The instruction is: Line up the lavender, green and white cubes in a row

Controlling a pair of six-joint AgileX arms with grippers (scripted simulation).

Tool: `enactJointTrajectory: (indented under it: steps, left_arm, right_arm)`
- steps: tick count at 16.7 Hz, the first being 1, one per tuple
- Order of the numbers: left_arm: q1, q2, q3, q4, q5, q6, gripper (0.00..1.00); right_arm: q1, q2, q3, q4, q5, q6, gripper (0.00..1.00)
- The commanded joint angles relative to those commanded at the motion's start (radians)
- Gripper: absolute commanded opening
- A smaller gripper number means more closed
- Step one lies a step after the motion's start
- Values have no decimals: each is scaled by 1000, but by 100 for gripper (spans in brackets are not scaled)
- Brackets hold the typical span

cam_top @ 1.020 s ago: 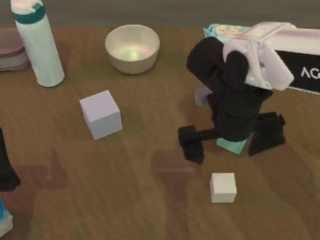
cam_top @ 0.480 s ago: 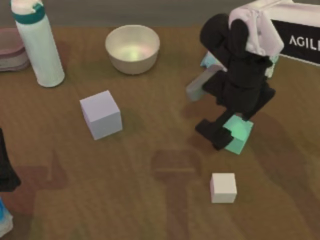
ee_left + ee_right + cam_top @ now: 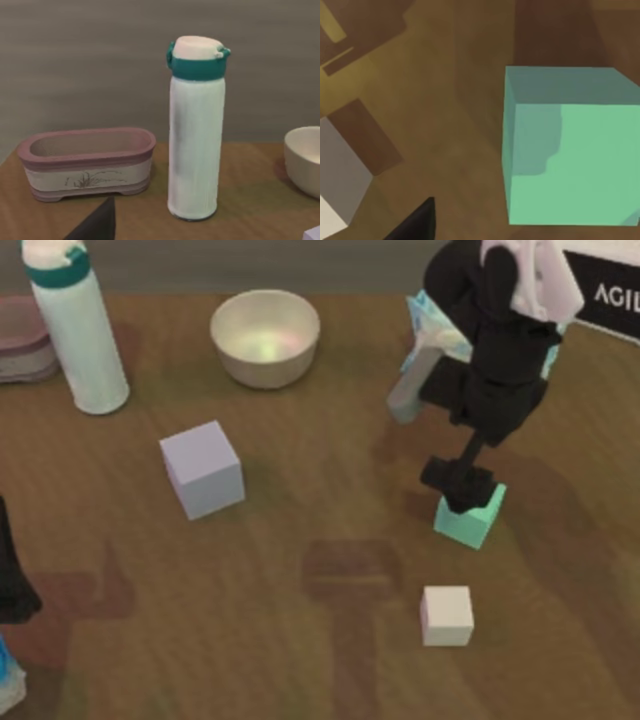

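Note:
The lavender cube [image 3: 202, 468] sits left of centre, and a corner of it [image 3: 312, 234] shows in the left wrist view. The green cube [image 3: 470, 517] rests on the table at the right, with the small white cube [image 3: 446, 615] nearer the front. My right gripper [image 3: 458, 483] hovers open just above the green cube's far edge and holds nothing. In the right wrist view the green cube [image 3: 570, 160] lies apart from my one visible fingertip [image 3: 417, 222], and the white cube [image 3: 337, 185] is at the edge. My left gripper [image 3: 10, 580] is parked open at the left edge.
At the back left a white bottle with a teal band [image 3: 75, 330] stands beside a pink planter [image 3: 22, 340]. A cream bowl [image 3: 265, 337] sits at the back centre. A pale blue patterned object [image 3: 432, 312] lies behind my right arm.
My right gripper, which straddled the green cube with its fingers spread, now hovers just above the cube's far edge. The green cube stays on the table.

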Motion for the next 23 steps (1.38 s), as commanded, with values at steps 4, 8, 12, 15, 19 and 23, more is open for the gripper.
enactJointTrajectory:
  steps: [4, 8, 12, 15, 19, 23]
  left_arm:
    - [0, 0, 0, 0, 0, 0, 100]
    - [0, 0, 0, 0, 0, 0, 100]
    - [0, 0, 0, 0, 0, 0, 100]
    - [0, 0, 0, 0, 0, 0, 100]
    - [0, 0, 0, 0, 0, 0, 100]
    - [0, 0, 0, 0, 0, 0, 100]
  right_arm:
    - [5, -3, -6, 4, 0, 2, 100]
    - [2, 42, -71, 114, 0, 4, 100]
    - [1, 105, -158, 268, 1, 3, 100]
    - [1, 118, -174, 292, 1, 3, 100]
    - [1, 118, -174, 292, 1, 3, 85]
    - [1, 118, -174, 292, 1, 3, 55]
